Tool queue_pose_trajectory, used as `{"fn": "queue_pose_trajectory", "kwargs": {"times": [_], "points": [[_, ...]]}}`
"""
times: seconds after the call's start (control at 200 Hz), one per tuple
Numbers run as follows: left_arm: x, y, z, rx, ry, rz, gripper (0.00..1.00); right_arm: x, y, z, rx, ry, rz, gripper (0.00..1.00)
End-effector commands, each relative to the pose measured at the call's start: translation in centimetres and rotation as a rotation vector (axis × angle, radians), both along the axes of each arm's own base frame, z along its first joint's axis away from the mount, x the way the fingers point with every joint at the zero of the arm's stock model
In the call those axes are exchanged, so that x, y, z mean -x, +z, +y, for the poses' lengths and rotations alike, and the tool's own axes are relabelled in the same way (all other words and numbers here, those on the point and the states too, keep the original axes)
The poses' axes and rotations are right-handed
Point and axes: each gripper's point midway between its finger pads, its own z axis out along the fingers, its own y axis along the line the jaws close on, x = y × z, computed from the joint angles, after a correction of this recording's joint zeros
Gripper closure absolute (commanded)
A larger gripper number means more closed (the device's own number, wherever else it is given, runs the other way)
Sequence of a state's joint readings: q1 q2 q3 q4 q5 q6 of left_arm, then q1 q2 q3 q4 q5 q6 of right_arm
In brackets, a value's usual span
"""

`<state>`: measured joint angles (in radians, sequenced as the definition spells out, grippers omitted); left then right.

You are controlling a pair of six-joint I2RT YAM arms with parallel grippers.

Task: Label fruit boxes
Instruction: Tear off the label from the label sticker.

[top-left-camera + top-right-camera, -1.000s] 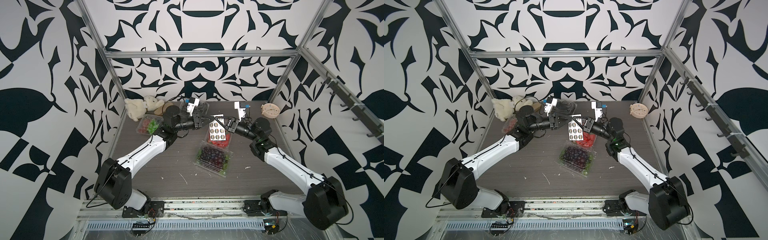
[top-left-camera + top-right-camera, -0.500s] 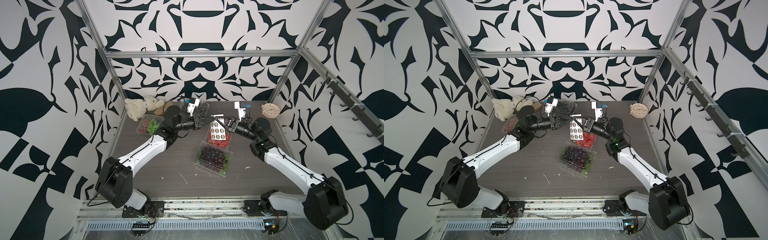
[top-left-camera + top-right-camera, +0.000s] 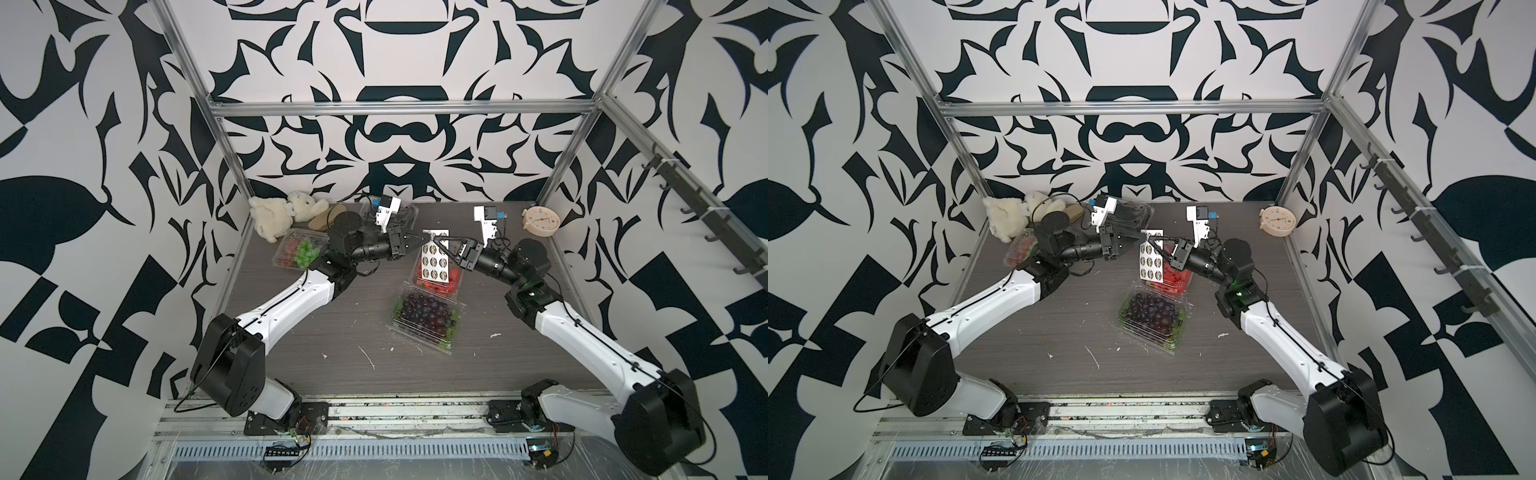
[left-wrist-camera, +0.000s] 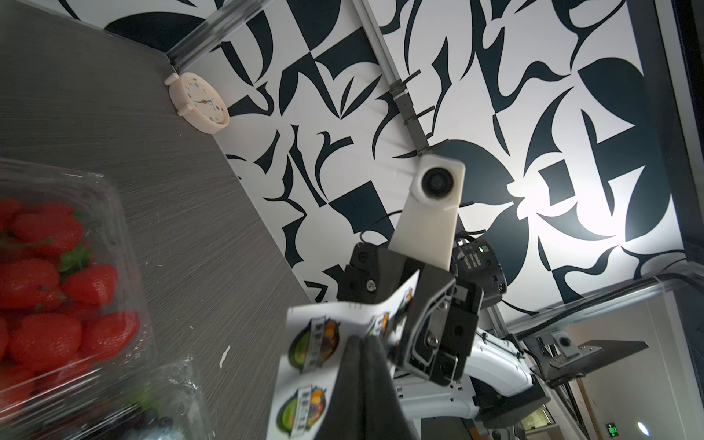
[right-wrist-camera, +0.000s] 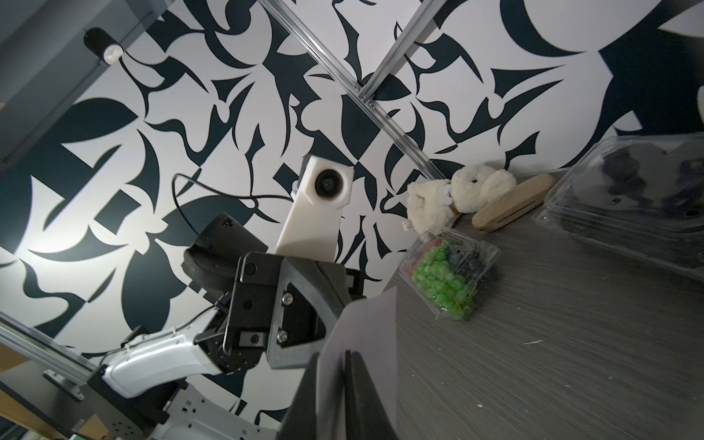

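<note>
fruit boxes (image 3: 428,316) lie on grey table (image 3: 332,328); left pincer (image 3: 422,238) pinches sticker sheet (image 3: 434,262), right pincer (image 3: 437,240) unclear.

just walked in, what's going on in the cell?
Both arms meet at the top edge of a white sheet of round stickers, which hangs in the air over the clear plastic box of red strawberries. The left gripper is shut on the sheet. The right gripper is at the same edge, but its jaws are too hidden to judge. The clear box of dark purple grapes sits nearer the front.
</note>
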<state>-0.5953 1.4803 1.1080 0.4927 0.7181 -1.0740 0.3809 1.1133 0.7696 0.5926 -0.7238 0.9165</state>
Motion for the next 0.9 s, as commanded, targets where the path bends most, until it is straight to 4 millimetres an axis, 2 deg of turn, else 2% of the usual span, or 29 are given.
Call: {"fn": "queue_pose_trajectory", "kwargs": {"times": [0.0, 0.04, 0.32, 0.49, 0.56, 0.895], "points": [[0.1, 2.0, 0.6, 0.033, 0.023, -0.047, 1.00, 1.1, 0.7, -0.7, 0.036, -0.027, -0.085, 0.76], [0.1, 2.1, 0.5, 0.036, 0.021, -0.046, 1.00, 1.2, 0.4, -0.7, 0.043, -0.027, -0.084, 0.73], [0.3, 2.5, 0.5, 0.050, 0.011, -0.043, 1.00, 0.8, -0.3, -0.5, 0.070, -0.028, -0.064, 0.73], [0.4, 2.6, 0.5, 0.052, 0.004, -0.039, 1.00, 0.4, 0.2, -0.5, 0.072, -0.038, -0.072, 0.87], [0.4, 2.8, 0.5, 0.055, 0.000, -0.039, 1.00, 0.3, 0.3, -0.5, 0.077, -0.042, -0.074, 1.00], [1.0, 4.2, 1.0, 0.063, 0.007, -0.044, 1.00, 0.0, -0.3, -1.4, 0.164, -0.116, -0.094, 1.00]]}}
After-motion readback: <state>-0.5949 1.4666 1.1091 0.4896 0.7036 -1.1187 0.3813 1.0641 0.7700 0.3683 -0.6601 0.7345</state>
